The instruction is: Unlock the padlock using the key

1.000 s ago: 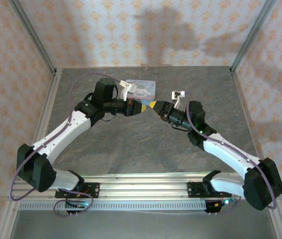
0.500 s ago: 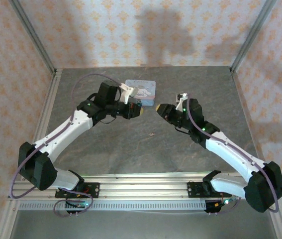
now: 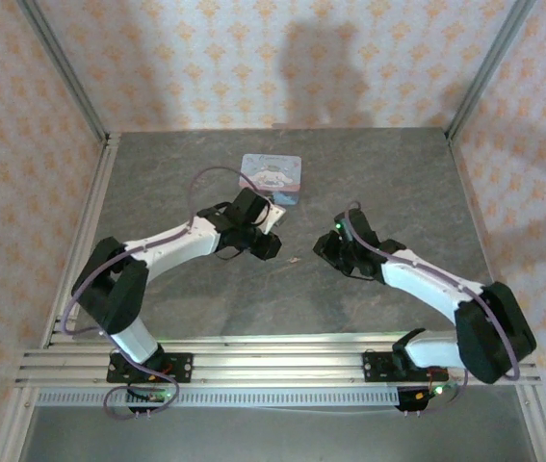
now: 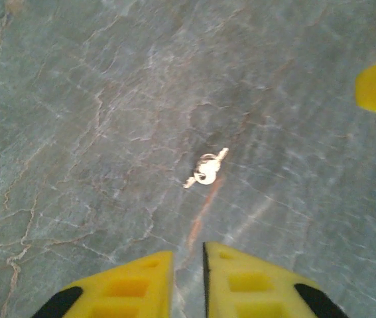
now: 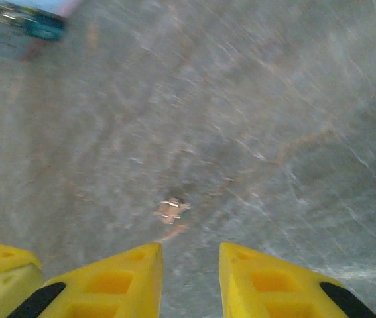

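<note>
The key [image 4: 205,169], a small pale sliver on a ring, lies loose on the grey stone table [image 3: 205,298], also seen as the key [image 5: 171,209] and the key [image 3: 294,260]. My left gripper [image 4: 188,250] hovers just short of it, its jaws a narrow slit apart with nothing between them. My right gripper [image 5: 189,246] faces it from the other side, open wider and empty. In the top view the left gripper [image 3: 274,247] and right gripper [image 3: 323,246] flank the key. A blurred dark teal padlock [image 5: 38,25] sits by the tin.
The pastel blue-pink tin [image 3: 273,174] lies behind the left wrist, toward the back of the table. Metal frame posts and patterned walls close in the left, right and back sides. A rail [image 3: 282,351] runs along the near edge.
A second ago the two grippers met tip to tip above the table. The key has dropped to the table, both arms have come down beside it, and the left jaws have parted slightly.
</note>
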